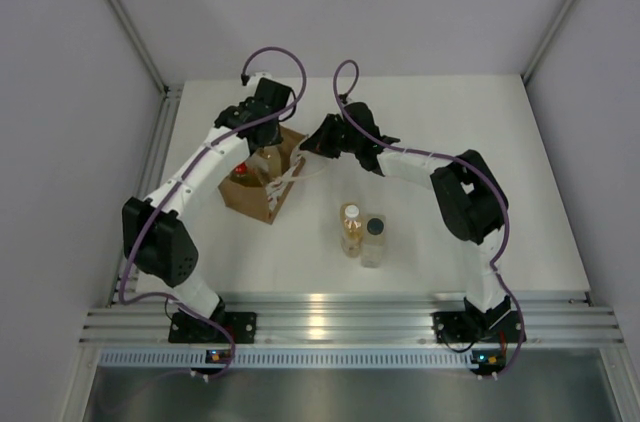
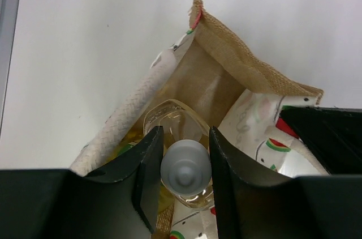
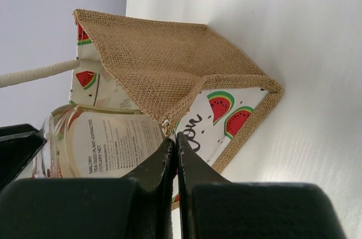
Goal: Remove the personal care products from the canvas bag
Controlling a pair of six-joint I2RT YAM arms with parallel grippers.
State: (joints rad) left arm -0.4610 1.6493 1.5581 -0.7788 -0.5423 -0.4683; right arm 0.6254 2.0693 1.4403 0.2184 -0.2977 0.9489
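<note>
The left gripper (image 2: 185, 147) is above the canvas bag (image 1: 246, 198), its fingers closed around the cap of a white-capped bottle (image 2: 184, 174) inside. A red-capped bottle (image 1: 240, 170) sits beside it in the bag. The right gripper (image 3: 172, 147) pinches the bag's burlap rim, jaws pressed together. Further right, an amber bottle (image 1: 351, 229) and a clear bottle (image 1: 374, 240) stand side by side on the table (image 1: 480, 132).
</note>
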